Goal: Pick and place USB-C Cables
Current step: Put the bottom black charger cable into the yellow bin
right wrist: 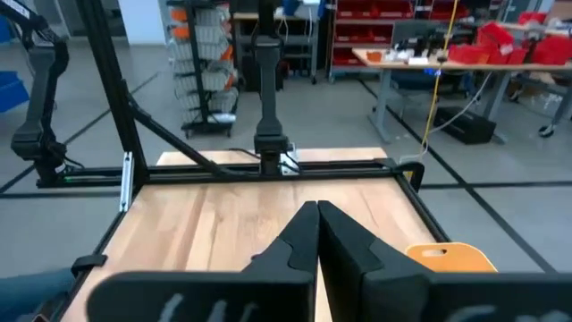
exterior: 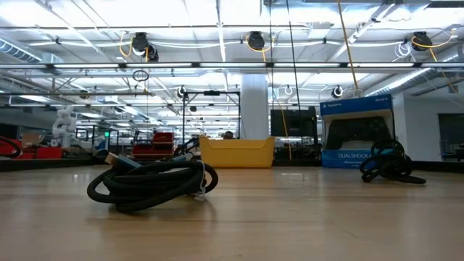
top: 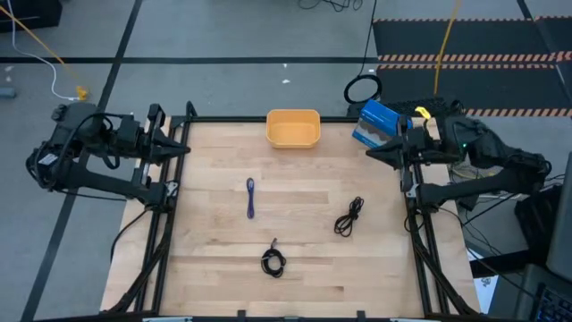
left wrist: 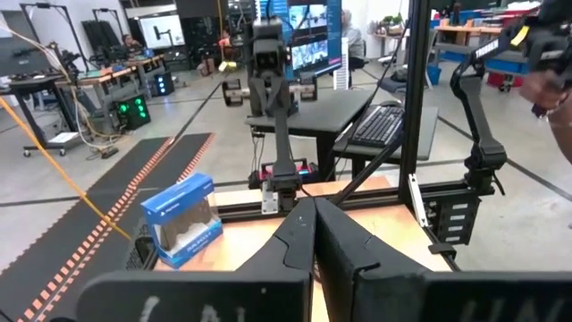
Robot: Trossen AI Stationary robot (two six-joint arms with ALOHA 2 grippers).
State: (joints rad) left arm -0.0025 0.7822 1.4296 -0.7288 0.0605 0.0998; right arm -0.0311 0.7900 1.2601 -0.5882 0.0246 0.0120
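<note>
Wooden table (top: pixel 214 259) with three cables, purple one (top: pixel 251 197) low-view-hidden; both hands (top: pixel 183 148) (top: pixel 371 154) pressed together.

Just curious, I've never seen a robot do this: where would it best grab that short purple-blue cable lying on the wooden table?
Probably around the middle of the short purple-blue cable, coming straight down from above. It lies flat and nearly straight, so fingers set either side of its thin length could close across it. Nothing lies close beside it on the light wooden table.

A yellow bin (top: pixel 293 128) sits near a blue box (top: pixel 376 122) at the table's (top: pixel 304 268) far edge.
</note>
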